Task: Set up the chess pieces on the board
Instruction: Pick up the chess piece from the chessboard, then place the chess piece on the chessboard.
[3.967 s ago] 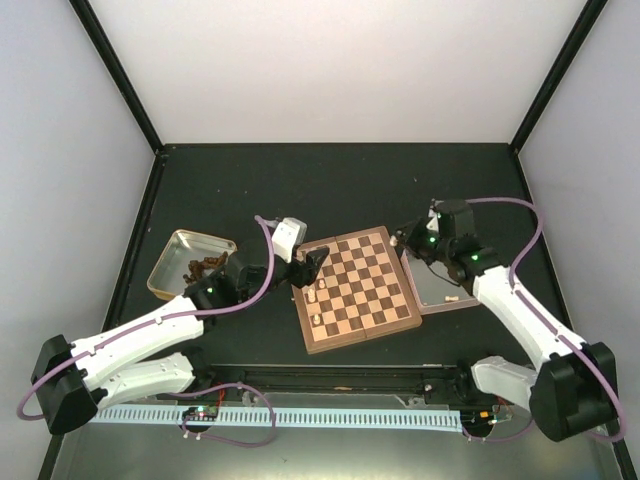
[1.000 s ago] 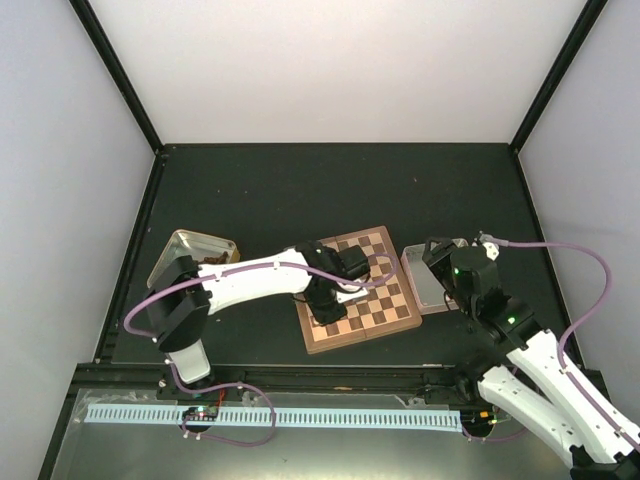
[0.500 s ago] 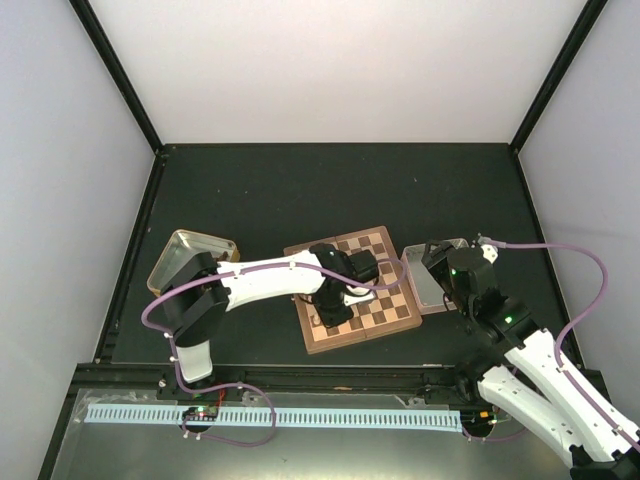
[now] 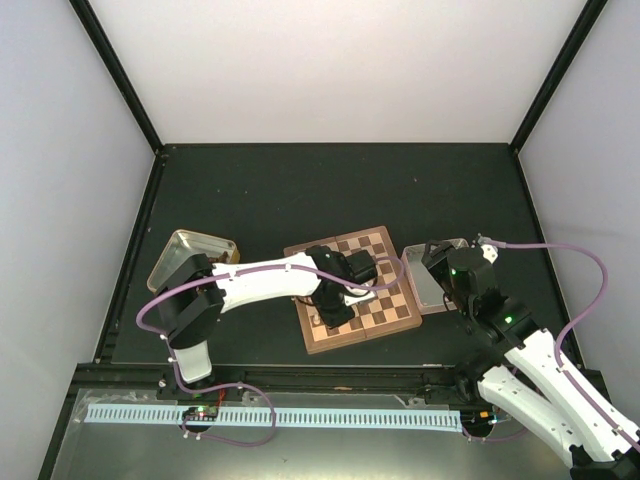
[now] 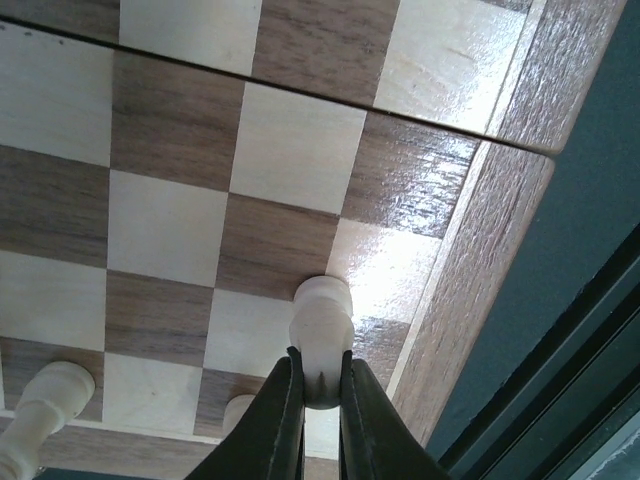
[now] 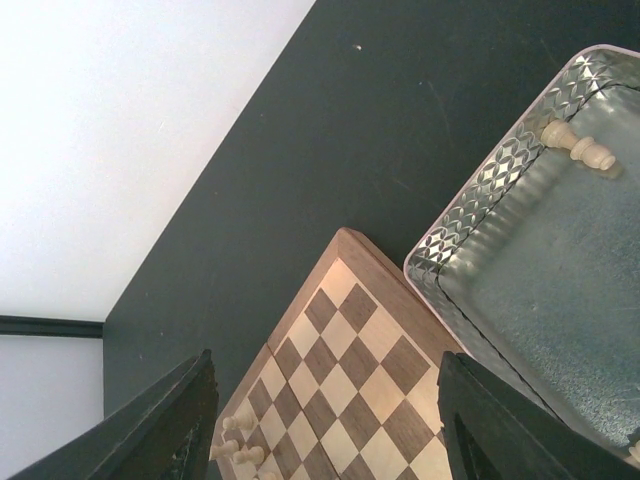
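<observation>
The board (image 4: 388, 288) lies mid-table, its checks filling the left wrist view (image 5: 170, 120). My left gripper (image 5: 320, 368) is shut on a pale chess piece (image 5: 322, 318), whose base is down at a square beside the board's brown rim (image 5: 480, 270). From above, that gripper (image 4: 333, 312) is over the board's near-left part. Two more pale pieces (image 5: 40, 405) stand close by; they show small in the right wrist view (image 6: 235, 440). My right gripper (image 6: 330, 420) hangs open and holds nothing, above the tray.
A clear patterned tray (image 6: 470, 215) sits right of the board with a pale piece (image 6: 578, 146) lying in its far corner. A gold tin (image 4: 175, 252) with dark pieces stands at the left. White walls and black posts ring the dark table (image 4: 330, 190).
Since four seconds ago the left arm has swung from the board's left edge onto its near-left squares, and the right arm has shifted above the tray. Both barely moved in the last half second.
</observation>
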